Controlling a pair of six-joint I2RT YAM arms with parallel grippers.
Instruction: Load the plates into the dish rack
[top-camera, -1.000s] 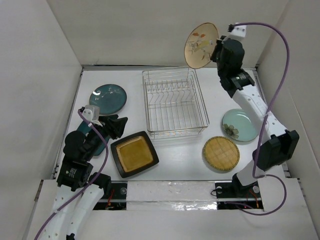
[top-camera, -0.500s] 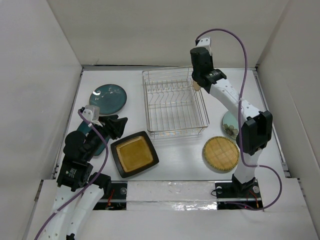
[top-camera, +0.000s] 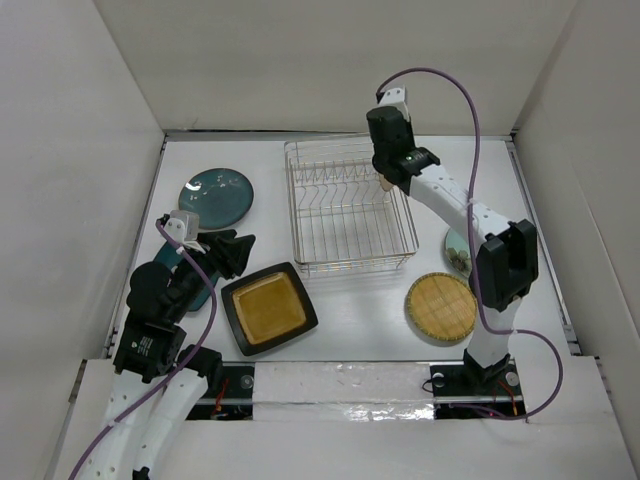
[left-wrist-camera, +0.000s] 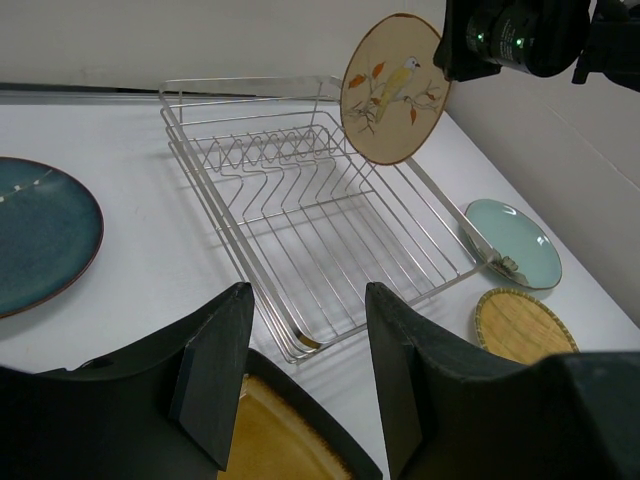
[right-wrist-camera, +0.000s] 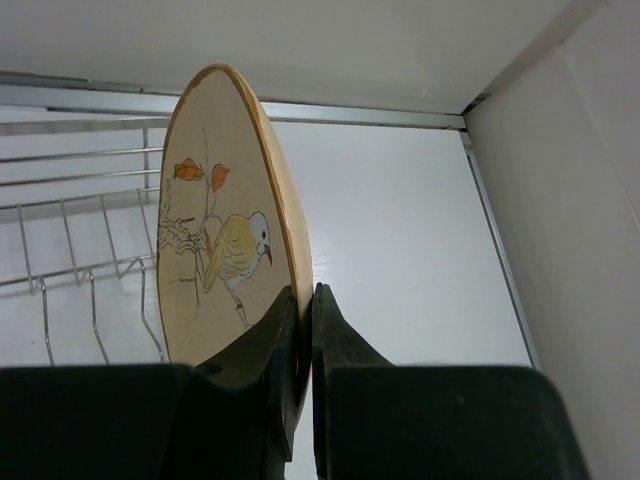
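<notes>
- I see the right fingers (right-wrist-camera: 345, 350) pinching the tan plate (right-wrist-camera: 225, 210) by its rim, upright, above the far right side of the dish rack (top-camera: 345, 205).
- My left fingers (left-wrist-camera: 215, 370) are spread, hovering just left of the black square plate (top-camera: 268, 308) on the tabletop (top-camera: 270, 170).

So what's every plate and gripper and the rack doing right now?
tan bird plate, upright on edge, held above the dish rack
right gripper, shut on the tan bird plate
left gripper, open, holding nothing
dish rack, empty
dark teal plate, flat on the table
second teal plate, mostly hidden under the left arm
black square plate, lying flat
yellow grid plate, lying flat
pale blue plate, lying flat
</notes>
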